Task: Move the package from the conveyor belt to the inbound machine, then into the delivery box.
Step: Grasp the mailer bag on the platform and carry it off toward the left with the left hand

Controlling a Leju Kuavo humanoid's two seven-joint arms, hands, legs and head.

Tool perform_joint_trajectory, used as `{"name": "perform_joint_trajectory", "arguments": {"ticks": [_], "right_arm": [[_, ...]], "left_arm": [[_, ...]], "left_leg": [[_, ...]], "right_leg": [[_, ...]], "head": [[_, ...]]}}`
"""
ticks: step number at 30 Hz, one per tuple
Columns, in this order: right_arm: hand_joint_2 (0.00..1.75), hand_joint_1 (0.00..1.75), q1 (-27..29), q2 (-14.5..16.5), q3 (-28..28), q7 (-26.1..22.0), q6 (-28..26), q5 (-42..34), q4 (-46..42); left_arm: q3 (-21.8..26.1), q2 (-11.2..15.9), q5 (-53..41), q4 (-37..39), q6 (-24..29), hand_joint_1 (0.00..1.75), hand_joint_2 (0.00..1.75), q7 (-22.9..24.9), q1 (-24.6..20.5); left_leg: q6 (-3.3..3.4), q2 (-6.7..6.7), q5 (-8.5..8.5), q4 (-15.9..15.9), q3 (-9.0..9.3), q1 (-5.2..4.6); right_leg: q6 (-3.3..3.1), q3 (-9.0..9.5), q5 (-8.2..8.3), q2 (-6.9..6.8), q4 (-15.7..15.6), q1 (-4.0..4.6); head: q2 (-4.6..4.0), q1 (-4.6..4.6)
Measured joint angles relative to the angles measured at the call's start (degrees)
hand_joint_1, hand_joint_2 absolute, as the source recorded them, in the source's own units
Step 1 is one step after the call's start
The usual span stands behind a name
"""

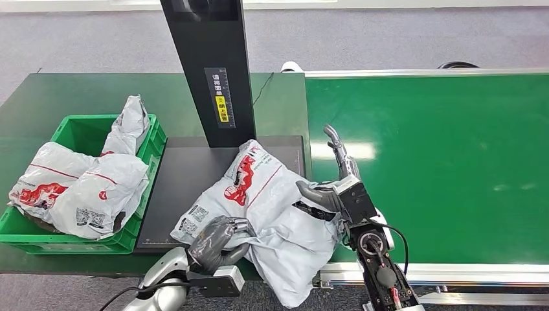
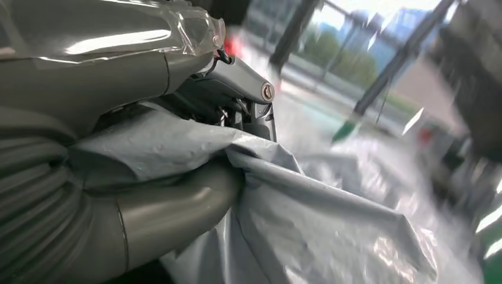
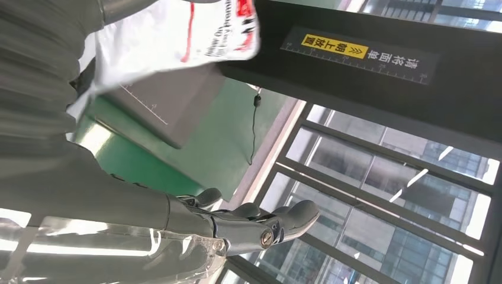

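The conveyor belt point(image 1: 427, 162) lies right of the inbound machine point(image 1: 194, 188), whose dark plate carries most of the package point(image 1: 272, 207), one corner overhanging the counter point(image 1: 52, 97) edge. The left hand point(image 1: 217, 243) pinches a fold of it; the right hand point(image 1: 333, 188), fingers spread, rests against its other side. For a clean carry to the delivery box point(image 1: 78, 133), lift both sides together so the limp bag clears the rim.

Grey package point(image 1: 268, 194) with red print, perhaps lettering; green belt point(image 1: 440, 162); green box point(image 1: 78, 133).
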Motion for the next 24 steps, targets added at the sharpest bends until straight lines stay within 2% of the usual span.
{"name": "perform_joint_trajectory", "arguments": {"ticks": [4, 14, 24], "right_arm": [[1.75, 0.0, 0.22, -0.1, -0.05, 0.0, 0.0, 0.22, -0.37], [1.75, 0.0, 0.27, -0.19, -0.35, 0.01, 0.02, 0.32, -0.49], [1.75, 0.0, 0.33, -0.41, -0.42, -0.33, 0.03, 0.21, -0.49]], "left_arm": [[1.78, -0.44, 1.6, -2.26, 3.5, 1.75, 1.75, -1.29, 0.25], [3.19, -0.86, 2.72, -4.17, 4.88, 1.75, 1.75, -1.87, 1.02], [8.86, -2.97, 15.62, -12.4, 19.02, 1.75, 1.75, -9.91, 4.35]], "left_leg": [[0.0, 0.0, 0.0, 0.0, 0.0, 0.0], [0.0, 0.0, 0.0, 0.0, -0.01, 0.0], [0.0, 0.01, 0.0, 0.0, -0.02, 0.0]], "right_leg": [[0.0, 0.01, 0.0, 0.0, 0.0, 0.0], [0.0, 0.0, 0.0, 0.0, 0.0, 0.0], [0.0, -0.01, 0.0, 0.0, 0.0, 0.0]], "head": [[0.0, 0.01], [0.0, -0.01], [0.0, 0.01]]}}
